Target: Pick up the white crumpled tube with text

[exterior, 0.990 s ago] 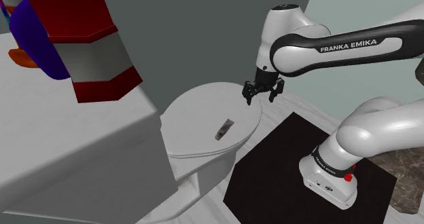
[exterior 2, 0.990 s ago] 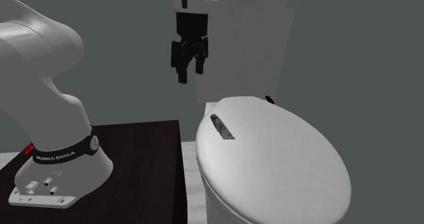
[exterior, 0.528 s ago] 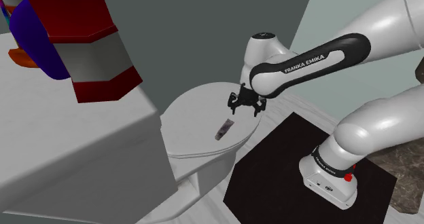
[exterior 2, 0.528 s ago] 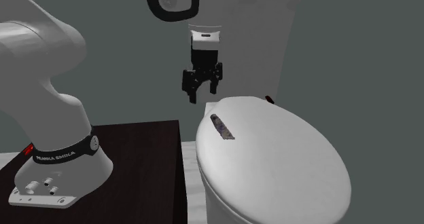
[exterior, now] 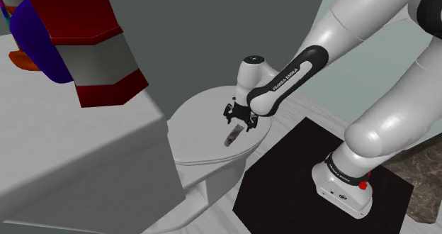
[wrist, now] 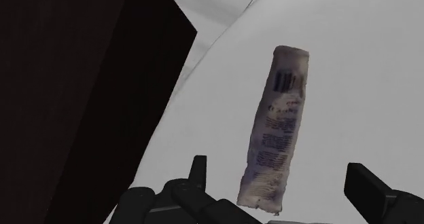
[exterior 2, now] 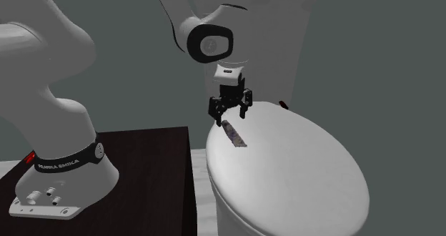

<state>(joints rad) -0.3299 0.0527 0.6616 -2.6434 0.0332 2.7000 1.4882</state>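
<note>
My gripper (exterior: 237, 120) hangs just over the closed toilet lid (exterior: 200, 123), its fingers apart and holding nothing. The tube (exterior: 233, 135) lies flat on that lid, near the rim that faces my stand (exterior: 285, 170).

In the shoulder view the tube sits at about 6 o'clock from my fingertips, just beside them. In the second exterior view the gripper (exterior 2: 229, 114) stands over the tube's (exterior 2: 234, 133) upper end, and the rest of the tube runs off towards 5 o'clock along the lid (exterior 2: 300, 174).

From my wrist, the tube (wrist: 278, 138) shows as a pale, creased strip with dark print. Its near end falls in the gap of the gripper (wrist: 278, 175). One finger (wrist: 198, 167) and the other (wrist: 358, 180) stand well clear on either side, so neither touches it.

The lid (wrist: 360, 66) around the tube is bare and white, with nothing lying between my fingers and the tube. The dark stand (wrist: 81, 87) drops away just past the lid's rim.

In the shoulder view the white tank (exterior: 71, 162) rises at 9 o'clock from the lid. A red, white and blue object (exterior: 85, 41) stands on top of it, well apart from my gripper.
</note>
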